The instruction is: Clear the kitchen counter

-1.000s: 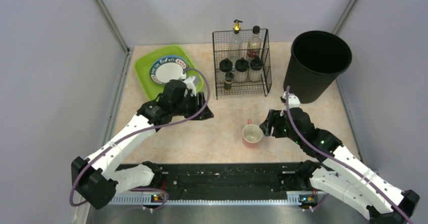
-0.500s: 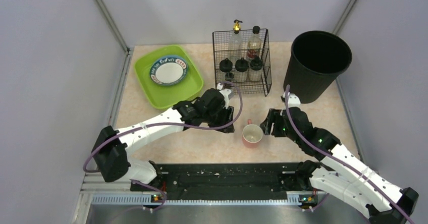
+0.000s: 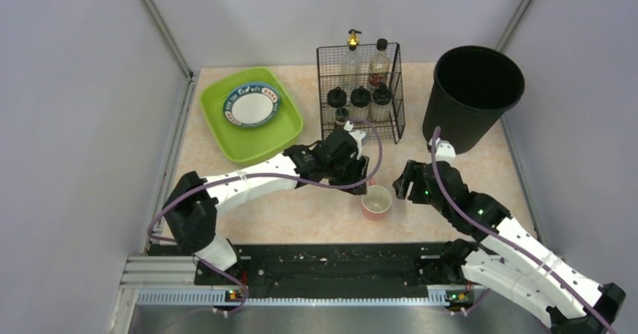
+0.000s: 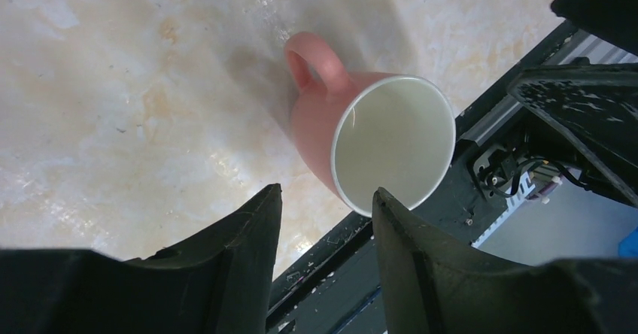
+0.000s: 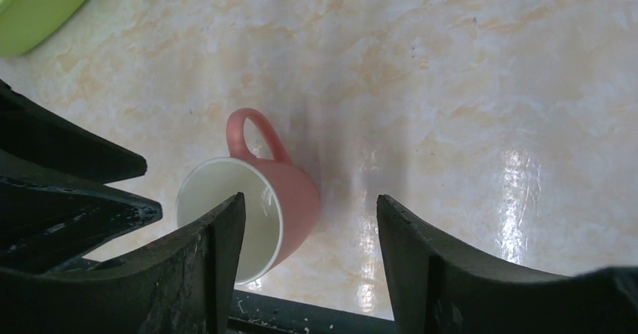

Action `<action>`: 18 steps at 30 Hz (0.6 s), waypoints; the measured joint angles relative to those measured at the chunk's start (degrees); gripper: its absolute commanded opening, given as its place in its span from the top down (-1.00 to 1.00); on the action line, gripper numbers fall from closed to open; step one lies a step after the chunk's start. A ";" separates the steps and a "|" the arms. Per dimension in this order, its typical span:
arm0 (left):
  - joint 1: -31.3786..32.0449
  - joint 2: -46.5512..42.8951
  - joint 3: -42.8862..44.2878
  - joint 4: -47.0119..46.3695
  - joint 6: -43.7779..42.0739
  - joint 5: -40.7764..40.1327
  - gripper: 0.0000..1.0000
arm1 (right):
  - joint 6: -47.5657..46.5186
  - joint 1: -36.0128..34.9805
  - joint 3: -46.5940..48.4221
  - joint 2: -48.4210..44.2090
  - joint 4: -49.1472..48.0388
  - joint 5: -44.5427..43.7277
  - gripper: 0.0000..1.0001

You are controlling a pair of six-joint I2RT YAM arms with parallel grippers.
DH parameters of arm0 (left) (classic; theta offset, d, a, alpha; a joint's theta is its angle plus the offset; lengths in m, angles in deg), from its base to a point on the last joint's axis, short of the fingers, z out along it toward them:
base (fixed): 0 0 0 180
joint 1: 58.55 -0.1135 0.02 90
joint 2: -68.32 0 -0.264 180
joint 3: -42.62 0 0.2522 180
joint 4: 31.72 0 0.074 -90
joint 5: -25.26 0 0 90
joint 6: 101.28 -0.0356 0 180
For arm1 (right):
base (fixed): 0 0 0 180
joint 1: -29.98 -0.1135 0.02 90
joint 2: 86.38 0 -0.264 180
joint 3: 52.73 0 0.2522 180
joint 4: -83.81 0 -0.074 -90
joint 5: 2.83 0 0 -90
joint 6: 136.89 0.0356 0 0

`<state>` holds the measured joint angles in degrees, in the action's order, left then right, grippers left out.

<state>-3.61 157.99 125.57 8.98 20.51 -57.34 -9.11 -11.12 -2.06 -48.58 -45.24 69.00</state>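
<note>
Bright, even light falls from overhead, and the top view is sharp throughout. The arms cast only soft, short shadows on the counter. The bin is so dark that its inside shows no detail. In the right wrist view a white glare patch lies on the counter right of the mug, and a faint grey shadow sits beside the mug. Both wrist views show their fingers as near-black, slightly soft shapes.

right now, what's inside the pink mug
Nothing visible: the pink mug shows a bare white interior in the left wrist view. A finger of the left gripper covers a sliver by the rim, so that bit is unseen.
</note>
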 measured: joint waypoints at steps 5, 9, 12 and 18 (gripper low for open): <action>1.14 4.79 2.38 -0.04 0.20 -0.24 -0.06 | 0.39 0.00 0.00 -0.63 0.48 -1.09 -0.28; 1.99 8.35 4.46 0.00 0.42 -1.03 -0.05 | 0.44 0.00 0.00 -0.74 0.66 -1.33 -0.28; 2.67 10.16 5.68 0.31 0.48 -1.81 -0.03 | 0.44 0.00 -0.02 -1.46 0.74 -1.42 -0.28; 3.96 12.55 8.09 1.33 0.44 -4.20 0.10 | 0.44 0.00 -0.02 -2.51 0.81 -1.49 -0.29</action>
<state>0.34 170.53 133.66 10.32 20.95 -61.54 -8.67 -11.12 -2.08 -51.09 -44.43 67.51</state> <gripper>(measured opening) 0.490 0.640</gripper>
